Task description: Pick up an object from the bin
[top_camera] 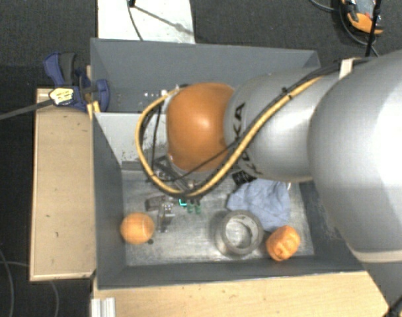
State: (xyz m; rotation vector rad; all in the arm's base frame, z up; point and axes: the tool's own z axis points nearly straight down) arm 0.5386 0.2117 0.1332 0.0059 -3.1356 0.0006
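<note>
Hovering tool [165, 215] just beside orange ball [136, 229], bin [112, 190] left; tool state: cannot tell.

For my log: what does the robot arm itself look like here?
A bulky silver-grey arm of rounded segments, with black lettering on its side. It has an orange dome-shaped wrist cover and a yellow-and-black cable looping around that. Below is a small dark gripper beside a green light.
</note>
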